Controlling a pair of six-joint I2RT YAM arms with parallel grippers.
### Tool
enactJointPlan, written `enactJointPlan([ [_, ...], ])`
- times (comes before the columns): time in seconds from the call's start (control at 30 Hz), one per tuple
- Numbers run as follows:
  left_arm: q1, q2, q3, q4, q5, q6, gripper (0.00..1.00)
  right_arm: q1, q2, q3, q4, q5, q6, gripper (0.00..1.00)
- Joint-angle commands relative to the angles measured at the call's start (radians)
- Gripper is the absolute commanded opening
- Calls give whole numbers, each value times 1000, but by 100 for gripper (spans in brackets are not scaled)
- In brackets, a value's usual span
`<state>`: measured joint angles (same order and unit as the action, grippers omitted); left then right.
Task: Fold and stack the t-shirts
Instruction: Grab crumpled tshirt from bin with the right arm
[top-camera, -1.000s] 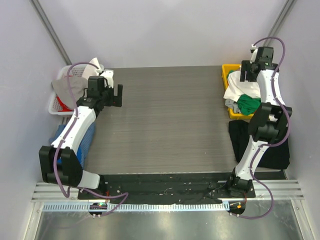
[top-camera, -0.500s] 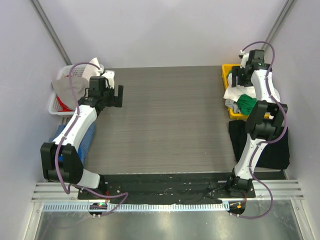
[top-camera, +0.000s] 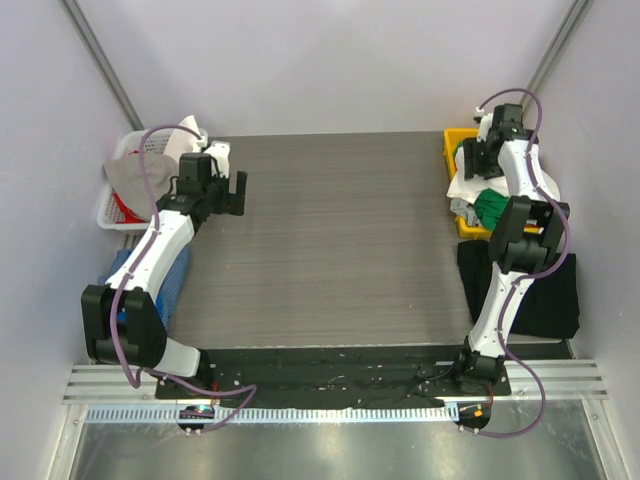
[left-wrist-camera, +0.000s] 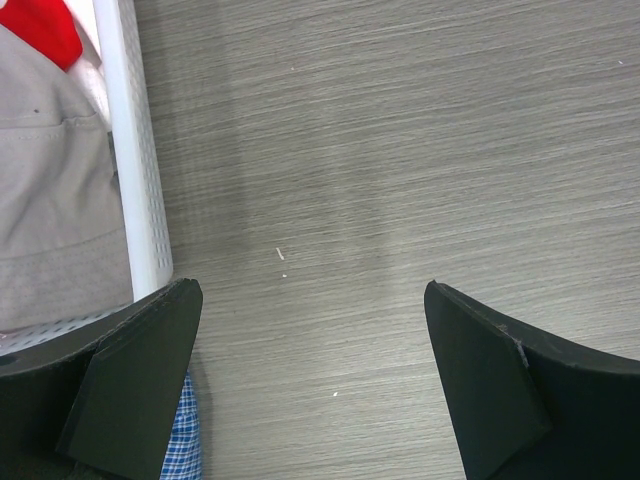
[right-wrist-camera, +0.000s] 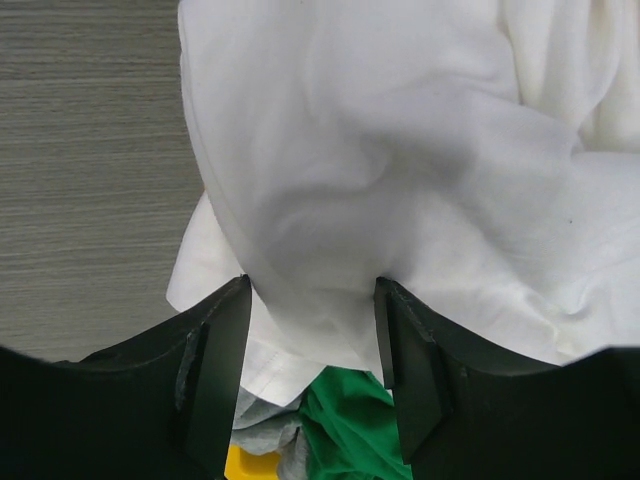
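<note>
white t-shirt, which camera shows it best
Right wrist: the white t-shirt fills the frame, bunched in the right end effector. Top external shows a small patch in the yellow bin, partly behind the arm. Left wrist shows none.

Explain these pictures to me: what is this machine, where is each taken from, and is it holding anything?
Two robot arms are bolted to a table. The wide picture looks down from above; the other two come from a camera on each wrist, so the black shapes are that arm's own fingers. The left tool hangs open over bare table beside a white basket of cloths. The right tool reaches over a yellow bin, its fingers either side of a fold of white t-shirt, a green t-shirt below; whether it grips, I cannot tell. A black t-shirt lies at the table's right edge.
</note>
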<state>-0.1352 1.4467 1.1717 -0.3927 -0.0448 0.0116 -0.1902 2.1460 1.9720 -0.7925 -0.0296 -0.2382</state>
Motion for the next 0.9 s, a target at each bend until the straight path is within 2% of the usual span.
enactJointPlan([
  [0.0,2,3,-1,51,-13,10,100,-3,-9,59,12,23,-19,59],
  [0.07,3,1,-1,52,-12,8,100,-3,-14,60,12,25,-26,58],
  [0.13,3,1,0,51,-12,10,100,-3,-17,62,12,30,-33,52],
  [0.2,3,4,2,49,-12,8,100,-3,-14,68,12,68,-36,34],
  [0.23,2,4,3,51,-10,7,100,-3,-12,70,9,69,-38,30],
  [0.4,3,11,0,51,-10,5,100,-3,-9,54,9,71,-35,25],
  [0.43,2,9,-3,51,-10,7,100,-3,-9,51,9,68,-33,20],
  [0.5,3,4,-6,51,-12,8,100,-3,-11,51,7,73,-27,1],
  [0.7,3,-9,-9,51,-18,14,100,20,-73,106,-57,-41,-9,1],
  [0.87,3,3,2,49,-4,11,100,190,-144,296,-259,-46,-91,1],
])
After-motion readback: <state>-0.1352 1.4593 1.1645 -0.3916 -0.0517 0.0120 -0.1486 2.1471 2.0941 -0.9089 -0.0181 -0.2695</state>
